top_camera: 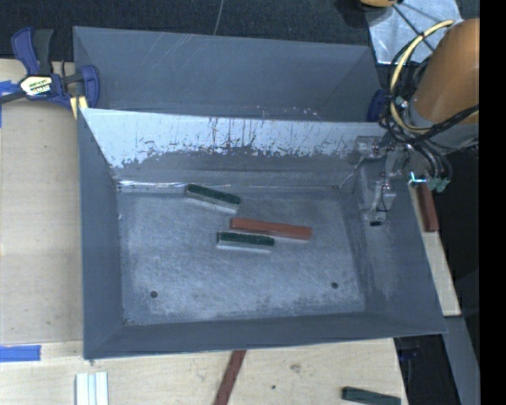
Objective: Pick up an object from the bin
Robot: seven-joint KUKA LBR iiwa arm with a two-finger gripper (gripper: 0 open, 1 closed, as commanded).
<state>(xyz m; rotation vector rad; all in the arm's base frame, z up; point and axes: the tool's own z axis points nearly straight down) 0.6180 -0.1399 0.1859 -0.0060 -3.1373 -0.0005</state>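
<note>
Camera view: you look down into the grey bin (97, 251).
Count: three bars on the floor, mid-bin.
Green: one dark green bar (212, 196) at the back, a second dark green bar (245, 240) nearer the front.
Red: one red-brown bar (271, 228), just beside the second.
Hand: the hand (377, 209) points down over the right slope, well apart from the bars.
Opening: you cannot tell.

Camera looks obliquely down into the bin (236, 74).
</note>
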